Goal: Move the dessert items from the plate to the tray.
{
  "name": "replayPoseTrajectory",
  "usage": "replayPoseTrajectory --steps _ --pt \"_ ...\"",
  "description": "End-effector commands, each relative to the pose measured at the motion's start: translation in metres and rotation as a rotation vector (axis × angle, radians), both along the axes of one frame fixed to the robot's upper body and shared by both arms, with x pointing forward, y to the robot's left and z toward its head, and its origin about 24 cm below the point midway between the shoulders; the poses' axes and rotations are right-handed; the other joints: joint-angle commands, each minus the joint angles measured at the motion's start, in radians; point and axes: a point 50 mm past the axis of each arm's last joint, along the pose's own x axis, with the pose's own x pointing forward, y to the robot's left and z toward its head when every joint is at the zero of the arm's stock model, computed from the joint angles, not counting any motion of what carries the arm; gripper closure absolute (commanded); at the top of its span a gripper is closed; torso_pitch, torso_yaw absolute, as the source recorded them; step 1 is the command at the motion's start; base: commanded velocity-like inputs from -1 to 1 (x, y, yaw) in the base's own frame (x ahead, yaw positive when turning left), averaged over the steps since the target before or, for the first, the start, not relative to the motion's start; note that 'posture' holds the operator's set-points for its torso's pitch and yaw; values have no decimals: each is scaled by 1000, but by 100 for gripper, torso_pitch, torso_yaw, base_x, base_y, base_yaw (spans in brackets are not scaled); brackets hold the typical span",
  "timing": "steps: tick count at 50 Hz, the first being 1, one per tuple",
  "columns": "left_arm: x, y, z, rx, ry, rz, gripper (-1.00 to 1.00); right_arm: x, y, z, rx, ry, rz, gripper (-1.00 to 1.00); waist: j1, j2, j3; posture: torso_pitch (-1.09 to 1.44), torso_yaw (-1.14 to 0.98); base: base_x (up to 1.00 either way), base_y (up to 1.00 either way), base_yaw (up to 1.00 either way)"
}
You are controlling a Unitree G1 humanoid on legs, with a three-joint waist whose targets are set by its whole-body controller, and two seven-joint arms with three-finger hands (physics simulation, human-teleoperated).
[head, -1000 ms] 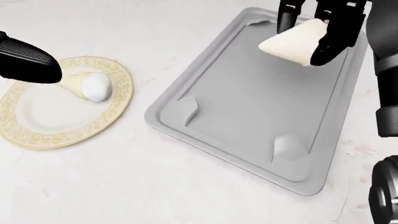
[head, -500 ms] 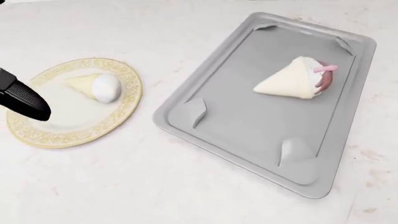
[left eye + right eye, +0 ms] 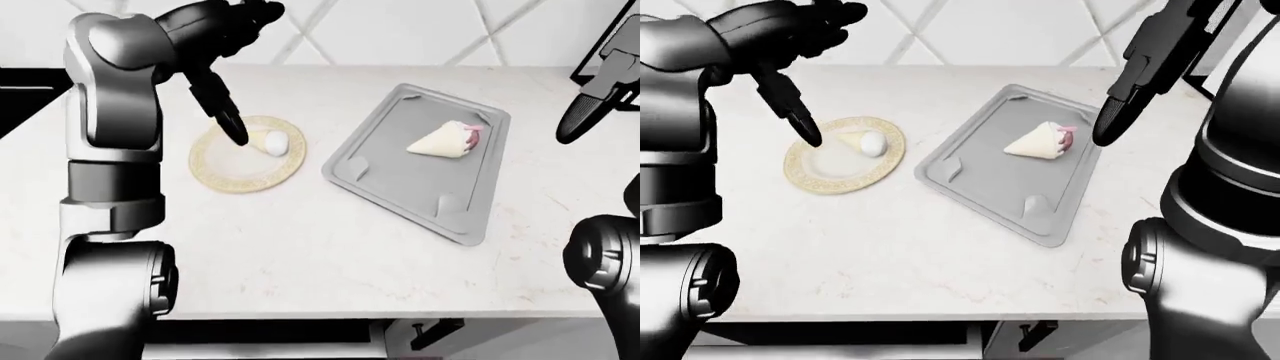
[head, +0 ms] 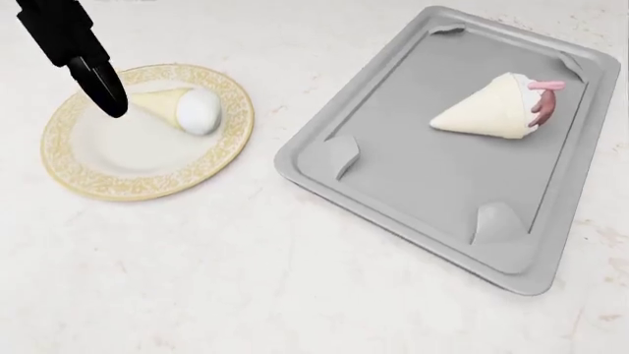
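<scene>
One cone on the tray, one on the plate

On a pale speckled worktop (image 4: 295, 295) under a tiled wall (image 3: 400, 30), the pink-topped cone (image 4: 496, 110) lies in the grey tray (image 4: 393, 184); the white cone (image 4: 186, 109) rests on the gold-rimmed plate (image 4: 98, 169). The left hand (image 4: 83, 63) hangs over the plate and the right hand (image 3: 1130, 90) is raised beside the tray; whether either hand's fingers are apart or together cannot be told.

No legible text or markings.

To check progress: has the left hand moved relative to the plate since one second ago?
Yes. In the head view the left hand has gone from the plate's left edge to above its upper left, beside the cone.
</scene>
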Motion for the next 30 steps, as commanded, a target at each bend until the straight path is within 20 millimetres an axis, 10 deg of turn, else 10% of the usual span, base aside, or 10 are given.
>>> replayPoseTrajectory --steps 1,30 --pt "-4 -3 16 57 -119 -1 -100 -8 -1 10 10 -72 -12 -100 1 1 -30 0 0 0 0 0" --pt "25 -12 -19 375 -162 -71 -100 -4 -1 1 54 -80 -31 -100 -1 6 -39 0 0 0 0 0"
